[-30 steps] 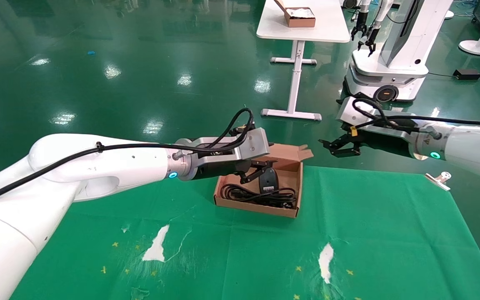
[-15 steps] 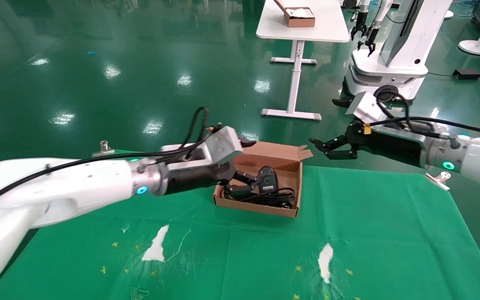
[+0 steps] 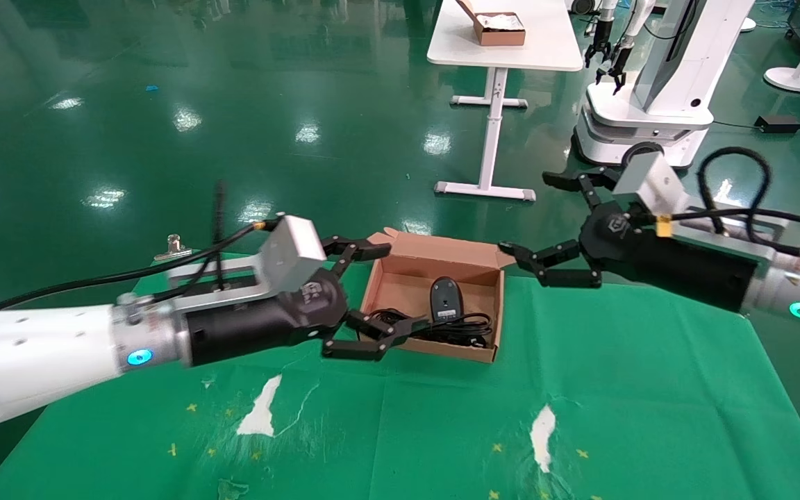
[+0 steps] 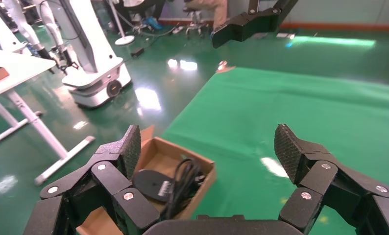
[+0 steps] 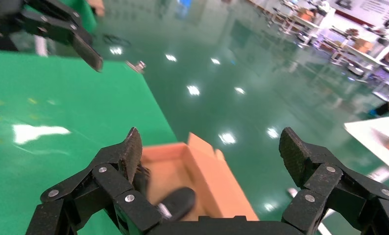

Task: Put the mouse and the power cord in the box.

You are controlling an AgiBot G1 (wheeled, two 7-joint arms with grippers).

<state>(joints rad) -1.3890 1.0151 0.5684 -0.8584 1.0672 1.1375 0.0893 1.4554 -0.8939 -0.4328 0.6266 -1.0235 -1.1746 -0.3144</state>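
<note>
The brown cardboard box (image 3: 442, 349) stands open on the green cloth. In it lie the black mouse (image 3: 446, 299) and, nearer the front wall, the coiled power cord (image 3: 459, 326). My left gripper (image 3: 400, 286) hovers at the box's left end, open wide and holding nothing. My right gripper (image 3: 525, 212) is open too, off the box's far right corner by the lid flaps. The left wrist view shows the box (image 4: 202, 171), mouse (image 4: 151, 181) and cord (image 4: 185, 174) beyond that open gripper (image 4: 207, 134). The right wrist view shows the box (image 5: 217, 181) and mouse (image 5: 178, 200) below its open gripper (image 5: 210, 136).
A metal clip (image 3: 174, 244) holds the cloth's far left edge. The cloth has white worn patches (image 3: 261, 410). Beyond it, on the green floor, are a white table (image 3: 504, 48) carrying another brown box (image 3: 497, 28), and another robot (image 3: 657, 83).
My left gripper has drawn back out of the box toward the left and spread wider, leaving the mouse inside. The right gripper has turned, risen slightly and stayed wide open.
</note>
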